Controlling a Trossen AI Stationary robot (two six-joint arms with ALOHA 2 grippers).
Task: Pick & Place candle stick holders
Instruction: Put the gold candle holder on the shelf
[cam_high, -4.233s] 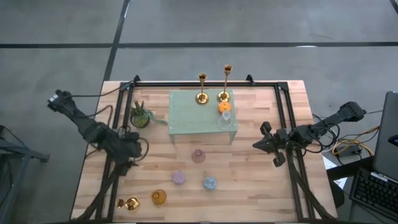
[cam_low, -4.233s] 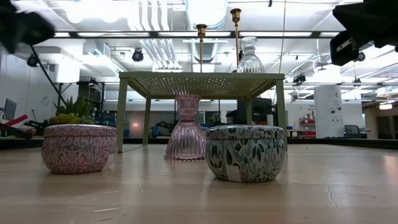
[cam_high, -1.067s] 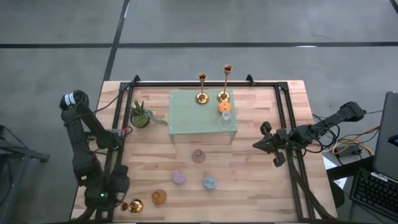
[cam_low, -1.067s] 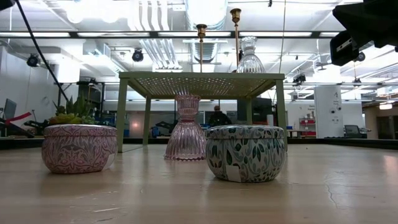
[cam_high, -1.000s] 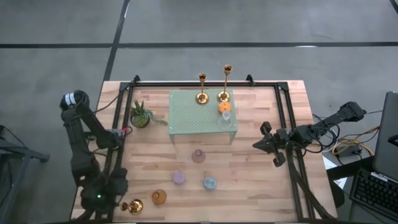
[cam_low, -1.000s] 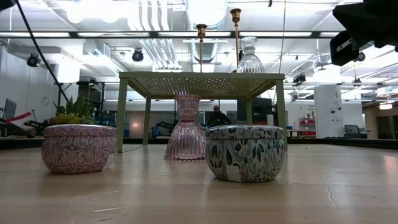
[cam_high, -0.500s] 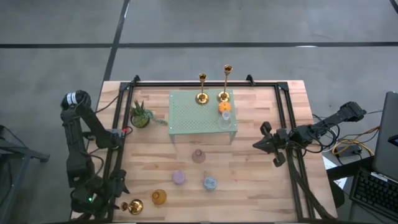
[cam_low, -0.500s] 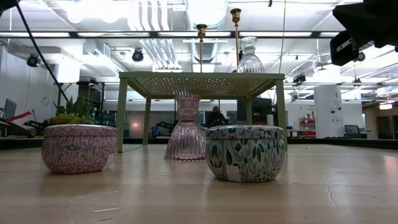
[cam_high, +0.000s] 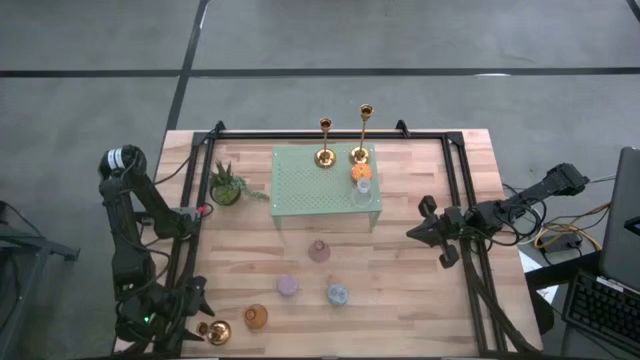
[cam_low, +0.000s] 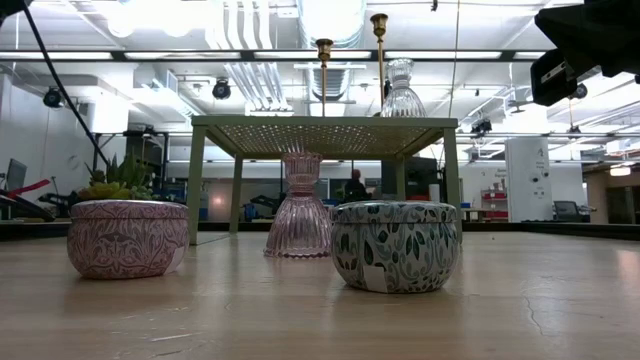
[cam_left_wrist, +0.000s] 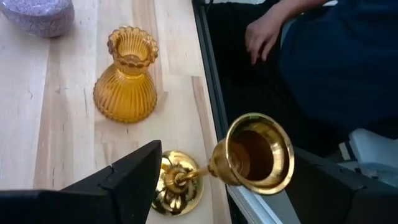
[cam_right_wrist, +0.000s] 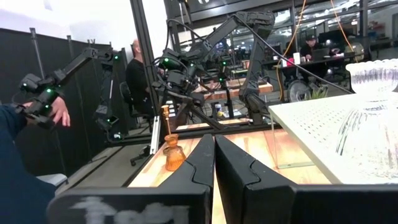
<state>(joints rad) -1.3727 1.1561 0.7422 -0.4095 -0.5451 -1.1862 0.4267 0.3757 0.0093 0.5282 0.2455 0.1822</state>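
Note:
A gold candlestick (cam_high: 212, 330) stands upright on its round base (cam_left_wrist: 177, 190) at the table's near left corner. My left gripper (cam_left_wrist: 225, 163) is open around it, one finger (cam_left_wrist: 127, 180) on each side of its cup (cam_left_wrist: 254, 153), apart from it. An amber holder (cam_high: 256, 317) stands beside it. Purple (cam_high: 287, 285), blue (cam_high: 338, 294) and pink (cam_high: 319, 250) holders stand mid-table. Two gold candlesticks (cam_high: 325, 157), an orange holder (cam_high: 360, 171) and a clear one (cam_high: 364, 187) rest on the pale green mat table (cam_high: 310, 195). My right gripper (cam_high: 425, 232) is shut at the right, holding nothing.
A small potted plant (cam_high: 226, 185) stands left of the mat table. A black frame rail (cam_high: 170, 290) runs along the left side by my left arm. In the left wrist view a person's hand (cam_left_wrist: 261, 31) shows beyond the table's near edge. Bare wood lies at the near right.
My left gripper has tipped and turned at the wrist toward the gold candlestick at the near left corner, moving well toward the table's near edge. Its fingers stay open. No holder has moved.

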